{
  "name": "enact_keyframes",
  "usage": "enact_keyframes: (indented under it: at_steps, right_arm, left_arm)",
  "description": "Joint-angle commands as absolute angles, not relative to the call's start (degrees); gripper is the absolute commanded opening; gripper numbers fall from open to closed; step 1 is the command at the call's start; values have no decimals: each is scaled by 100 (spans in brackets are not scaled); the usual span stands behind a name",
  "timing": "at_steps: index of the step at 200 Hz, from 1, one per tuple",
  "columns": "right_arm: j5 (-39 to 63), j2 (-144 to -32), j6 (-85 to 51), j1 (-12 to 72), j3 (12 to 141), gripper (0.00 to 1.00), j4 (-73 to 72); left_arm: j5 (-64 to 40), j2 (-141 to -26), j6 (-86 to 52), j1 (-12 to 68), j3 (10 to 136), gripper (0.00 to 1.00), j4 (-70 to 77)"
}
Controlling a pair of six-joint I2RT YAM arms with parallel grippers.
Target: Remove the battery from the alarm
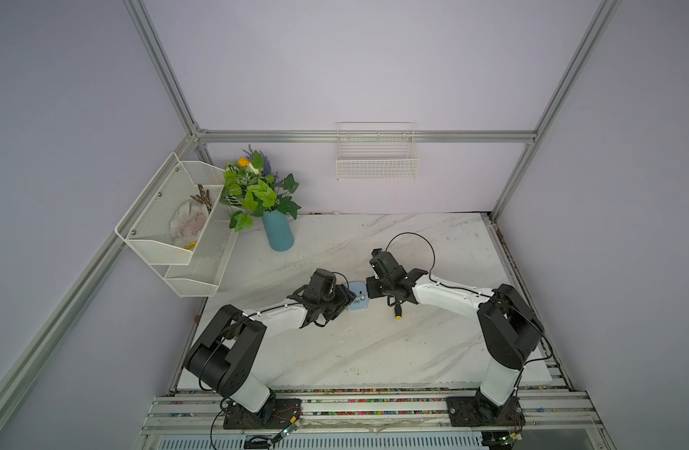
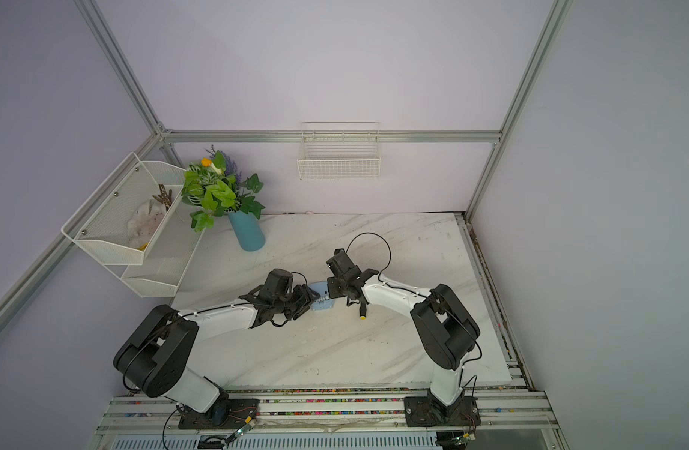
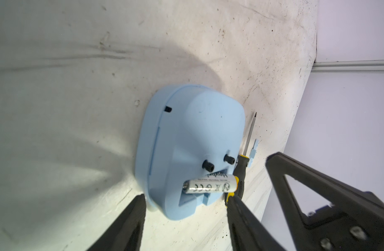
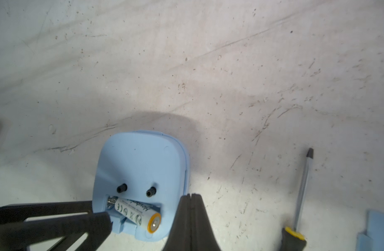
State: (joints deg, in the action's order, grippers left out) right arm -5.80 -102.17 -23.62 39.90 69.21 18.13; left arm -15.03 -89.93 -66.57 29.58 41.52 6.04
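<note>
Now mid-extraction: white cylindrical battery (image 4: 134,214) tilts from light-blue rounded-square alarm (image 3: 197,130); left gripper (image 3: 184,197), open, is beside alarm; right gripper (image 4: 191,196), pinched empty, must open, pluck.

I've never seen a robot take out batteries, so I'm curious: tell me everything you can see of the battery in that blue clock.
The battery is a small white cylinder with dark printed symbols and a gold-coloured end cap. It lies tilted in the open compartment on the back of the alarm, one end against a metal spring, the gold end raised above the compartment's edge: partly seated, not yet out. The shut right end effector is close beside it, not touching it.
</note>
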Motion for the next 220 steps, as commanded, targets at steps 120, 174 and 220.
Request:
enact_keyframes:
  at_steps: [120, 174, 220]
  right_arm:
    - [-686, -9896, -2204, 3924, 6741, 0, 1995]
    - [-673, -9956, -2189, 3916, 6741, 0, 1969]
    - [-544, -10041, -2171, 3894, 6751, 0, 1943]
  left_arm:
    - [-1470, -9271, -6170, 2800, 4104, 53, 137]
    - [-1501, -9427, -6130, 2786, 4131, 53, 177]
    - [-1545, -9540, -6056, 2787, 4122, 53, 154]
